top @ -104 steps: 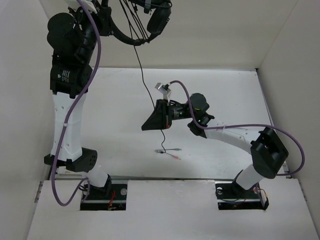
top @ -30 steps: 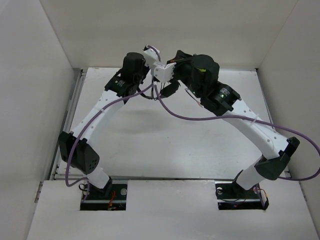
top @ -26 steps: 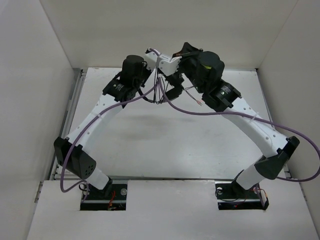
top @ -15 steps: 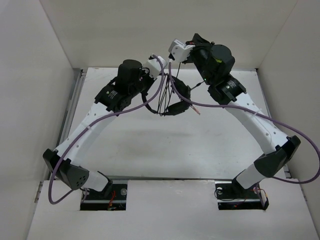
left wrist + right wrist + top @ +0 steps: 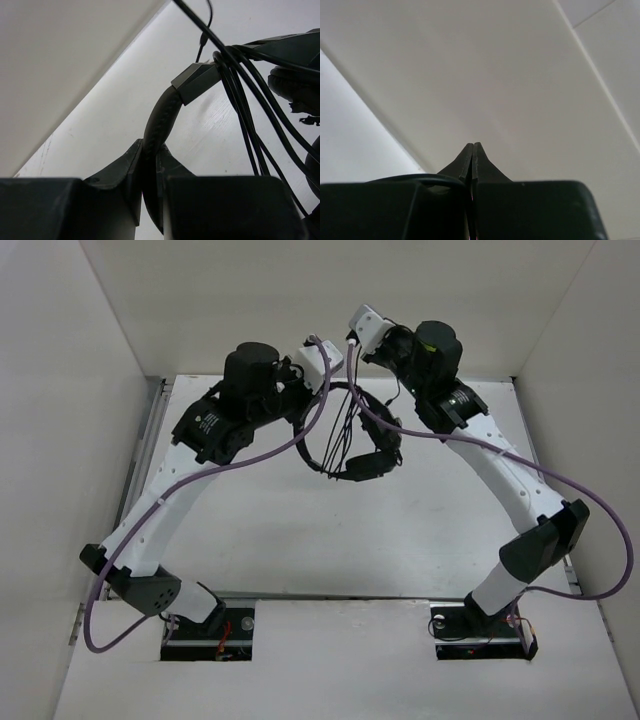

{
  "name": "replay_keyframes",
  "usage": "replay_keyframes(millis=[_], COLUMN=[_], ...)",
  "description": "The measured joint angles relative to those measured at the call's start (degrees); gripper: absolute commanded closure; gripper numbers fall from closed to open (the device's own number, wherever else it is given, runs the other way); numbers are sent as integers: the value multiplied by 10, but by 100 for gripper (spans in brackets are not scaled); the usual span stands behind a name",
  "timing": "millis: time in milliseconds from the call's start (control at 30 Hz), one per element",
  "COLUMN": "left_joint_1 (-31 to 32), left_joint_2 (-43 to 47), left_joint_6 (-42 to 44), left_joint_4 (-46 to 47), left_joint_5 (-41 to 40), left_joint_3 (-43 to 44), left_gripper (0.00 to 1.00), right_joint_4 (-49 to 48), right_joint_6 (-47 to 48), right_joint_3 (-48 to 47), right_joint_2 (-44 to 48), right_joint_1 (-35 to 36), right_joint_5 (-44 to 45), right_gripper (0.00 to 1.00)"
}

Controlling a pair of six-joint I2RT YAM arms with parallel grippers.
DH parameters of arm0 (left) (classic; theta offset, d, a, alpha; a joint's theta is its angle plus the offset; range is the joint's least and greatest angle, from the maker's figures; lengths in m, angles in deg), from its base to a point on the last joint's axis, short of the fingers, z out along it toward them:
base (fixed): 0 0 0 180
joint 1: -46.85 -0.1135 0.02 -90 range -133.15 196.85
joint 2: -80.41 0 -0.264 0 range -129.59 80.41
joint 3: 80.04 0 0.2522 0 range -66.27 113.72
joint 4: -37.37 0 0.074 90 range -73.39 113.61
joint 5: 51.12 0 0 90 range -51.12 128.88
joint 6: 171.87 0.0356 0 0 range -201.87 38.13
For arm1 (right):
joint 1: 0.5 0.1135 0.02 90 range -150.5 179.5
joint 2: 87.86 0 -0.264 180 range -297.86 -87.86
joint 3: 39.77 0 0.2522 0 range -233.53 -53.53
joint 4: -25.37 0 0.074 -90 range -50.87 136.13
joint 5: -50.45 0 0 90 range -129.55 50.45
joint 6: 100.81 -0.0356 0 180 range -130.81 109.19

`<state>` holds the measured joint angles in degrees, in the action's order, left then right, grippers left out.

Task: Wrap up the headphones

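The black headphones (image 5: 366, 463) hang above the back middle of the table, their round headband (image 5: 162, 112) pinched in my left gripper (image 5: 150, 147), which is shut on it (image 5: 323, 388). Several strands of thin black cable (image 5: 246, 105) cross the headband near its slider and run down past an earcup (image 5: 295, 85). My right gripper (image 5: 352, 340) is higher and further back, facing the rear wall. Its jaws (image 5: 472, 146) are pressed together, and a thin cable (image 5: 410, 177) curves into the seam at their base. The plugs are hidden.
White enclosure walls (image 5: 60, 390) stand on three sides, and the rear wall (image 5: 520, 75) is close in front of the right gripper. Thick purple arm cables (image 5: 300, 435) sag beside the headphones. The white table (image 5: 320, 540) lies below.
The right gripper has risen and moved back toward the rear wall, drawing the cable up. The left arm has moved toward the middle and the headphones now hang lower, with strands across the headband.
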<state>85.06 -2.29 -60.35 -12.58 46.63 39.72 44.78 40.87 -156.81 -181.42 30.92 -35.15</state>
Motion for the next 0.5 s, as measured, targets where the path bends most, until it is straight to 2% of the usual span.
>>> replay_keyframes(millis=[267, 500], left_joint_1=[-3, -11], left_joint_2=[-4, -24], left_joint_6=[-22, -48], left_joint_4=[-7, -16], left_joint_5=[27, 55], left_joint_3=[60, 135], left_gripper=[100, 100], right_joint_4=[39, 56], right_joint_6=[-97, -249], right_joint_3=[15, 59], right_joint_2=[-21, -21], right_joint_1=[-46, -52], right_joint_5=[-63, -199], right_gripper=[92, 90])
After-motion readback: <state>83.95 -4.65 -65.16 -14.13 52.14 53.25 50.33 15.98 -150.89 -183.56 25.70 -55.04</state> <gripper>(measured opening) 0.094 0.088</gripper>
